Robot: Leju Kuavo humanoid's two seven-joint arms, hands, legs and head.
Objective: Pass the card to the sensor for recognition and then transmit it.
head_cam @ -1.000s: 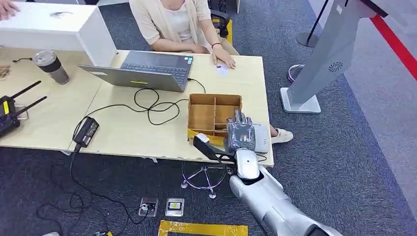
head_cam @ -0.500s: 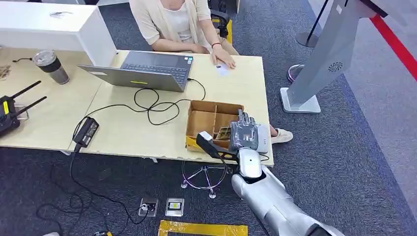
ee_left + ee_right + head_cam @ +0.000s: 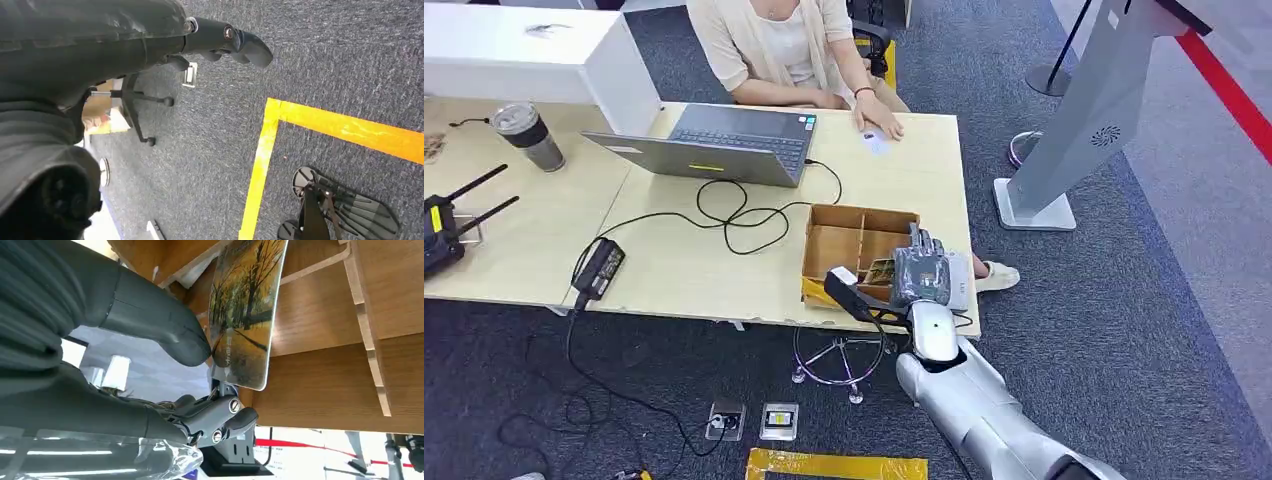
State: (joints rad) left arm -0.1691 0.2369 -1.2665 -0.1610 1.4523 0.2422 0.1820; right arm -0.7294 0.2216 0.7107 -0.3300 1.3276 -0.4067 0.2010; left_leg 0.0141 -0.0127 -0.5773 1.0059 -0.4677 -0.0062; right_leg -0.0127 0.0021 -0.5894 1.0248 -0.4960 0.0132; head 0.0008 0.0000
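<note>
A card printed with autumn trees stands on edge in a compartment of the wooden divided box, which sits at the table's near right corner. My right hand is over the box's right side and pinches the card: the thumb presses its printed face and the fingers sit behind its edge. A white sensor device lies on the table right beside that hand. My left hand hangs over the carpet, its fingers loosely extended and holding nothing.
A person sits at the table's far side with a hand on a white card. An open laptop, its cable and power adapter lie on the table. A grey kiosk stands on the floor to the right.
My right hand has shifted slightly right. The box has slid and turned a little with it, and the card now shows beside the hand.
</note>
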